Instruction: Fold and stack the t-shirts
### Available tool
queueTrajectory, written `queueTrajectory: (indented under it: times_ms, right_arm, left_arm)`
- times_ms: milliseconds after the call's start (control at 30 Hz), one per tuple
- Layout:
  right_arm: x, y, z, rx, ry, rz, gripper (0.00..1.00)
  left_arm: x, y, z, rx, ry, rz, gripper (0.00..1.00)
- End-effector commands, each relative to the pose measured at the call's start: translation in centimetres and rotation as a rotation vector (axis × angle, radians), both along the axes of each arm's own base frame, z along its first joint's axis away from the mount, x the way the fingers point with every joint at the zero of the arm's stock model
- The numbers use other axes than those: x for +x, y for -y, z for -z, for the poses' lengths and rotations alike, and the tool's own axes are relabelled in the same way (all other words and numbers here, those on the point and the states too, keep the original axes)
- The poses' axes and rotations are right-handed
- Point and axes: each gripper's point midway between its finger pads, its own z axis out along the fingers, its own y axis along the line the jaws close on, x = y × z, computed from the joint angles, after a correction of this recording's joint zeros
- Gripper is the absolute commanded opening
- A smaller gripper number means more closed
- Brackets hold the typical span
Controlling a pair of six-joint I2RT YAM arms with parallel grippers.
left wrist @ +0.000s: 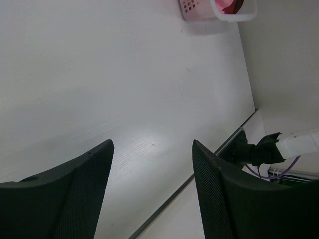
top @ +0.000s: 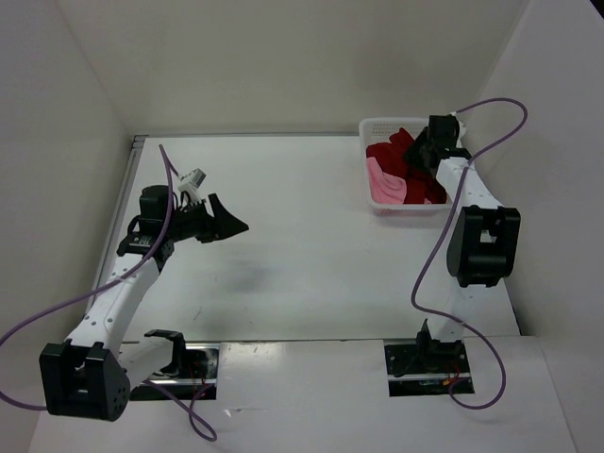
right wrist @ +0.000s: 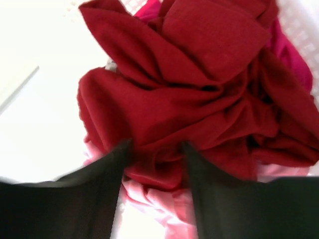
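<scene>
Top external view: a white desk (top: 283, 283) carries a white lattice basket (top: 370, 127) at its far right corner. All three t-shirts (top: 406, 175) lie crumpled inside it: the dark red shirt (top: 389, 156) on top, the light pink shirt (top: 382, 187) at the near left, the magenta-crimson shirt (top: 427, 192) at the near right. None is folded or stacked, so the whole task appears to lie ahead, starting with lifting a shirt out.

The right arm reaches over the basket, and the right hand (top: 422, 149) points down into the pile. The right wrist view shows its fingers apart, tips at the dark red cloth, clamping nothing. The left arm stretches over the desk's left part, well apart from the basket. The left hand (top: 229, 219) is held above the surface, fingers apart and empty.
</scene>
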Motion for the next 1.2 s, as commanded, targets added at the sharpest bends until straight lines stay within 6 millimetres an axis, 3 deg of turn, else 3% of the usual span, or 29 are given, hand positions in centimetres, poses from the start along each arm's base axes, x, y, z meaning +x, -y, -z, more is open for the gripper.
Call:
queueTrajectory:
  times_ms: [0,67,100,200,367,433,467,533,567,633,667,767,867,1000,1100,1133,1167]
  right_arm:
    - [2.6,-1.3,-3.9,0.042,0.14,-0.044,0.44]
    - [2.6,-1.3,-4.4,0.042,0.149,-0.045,0.32]
    - [2.9,-1.3,-5.2,0.04,0.172,-0.045,0.2]
    - [2.6,-0.7,-9.7,0.017,0.266,-0.02,0.07]
    - [-0.4,-0.6,-23.2,-0.032,0.529,-0.027,0.0]
    - [-2.6,-1.5,-29.6,-0.021,0.638,-0.073,0.0]
    - [-4.0,-2.1,-33.8,-0.021,0.728,-0.099,0.0]
    - [-6.4,-4.0,-38.0,-0.018,0.81,-0.166,0.0]
    - [-9.1,-5.6,-42.1,-0.009,0.903,-0.227,0.0]
    - [-11.6,-9.1,-45.5,0.041,0.986,-0.34,0.0]
    - [-14.6,-11.0,-48.7,0.067,1.068,-0.429,0.0]
    - [-20.1,-16.2,-52.5,0.194,1.177,-0.669,0.0]
    - [-24.3,-17.7,-55.7,0.289,1.274,-0.78,0.0]
    - [-27.8,-18.6,-57.8,0.366,1.332,-0.895,0.0]
    - [-26.2,-20.4,-56.2,0.476,1.263,-0.969,0.0]
    - [-24.9,-21.1,-54.7,0.503,1.207,-0.975,0.0]
    - [-21.6,-22.5,-50.8,0.544,1.086,-0.967,0.01]
  left_arm:
    - [0.3,0.2,-0.4,0.008,0.051,0.033,0.72]
    - [0.3,0.2,-0.4,0.008,0.051,0.033,0.72]
    - [0.3,0.2,-0.4,0.008,0.051,0.033,0.72]
    - [0.7,0.0,-0.7,0.014,0.054,0.007,0.72]
    - [2.0,0.0,-3.9,-0.026,0.112,-0.035,0.78]
    - [2.4,0.1,-4.5,-0.049,0.106,-0.047,0.78]
    - [2.6,0.2,-5.3,-0.06,0.12,-0.051,0.78]
    - [3.1,0.1,-5.7,-0.056,0.13,-0.062,0.8]
    - [3.3,-0.1,-6.4,-0.052,0.142,-0.073,0.8]
    - [4.0,-0.7,-7.0,-0.033,0.156,-0.119,0.8]
    - [4.3,-0.9,-7.3,-0.027,0.166,-0.137,0.8]
    - [5.2,-1.7,-7.3,-0.019,0.154,-0.207,0.82]
    - [5.6,-2.5,-7.1,-0.023,0.131,-0.259,0.82]
    - [6.1,-4.3,-7.7,-0.052,0.126,-0.327,0.82]
    - [6.5,-5.5,-7.2,-0.045,0.119,-0.368,0.83]
    - [6.6,-6.0,-7.2,-0.04,0.12,-0.387,0.83]
    - [6.6,-6.3,-7.5,-0.041,0.131,-0.398,0.83]
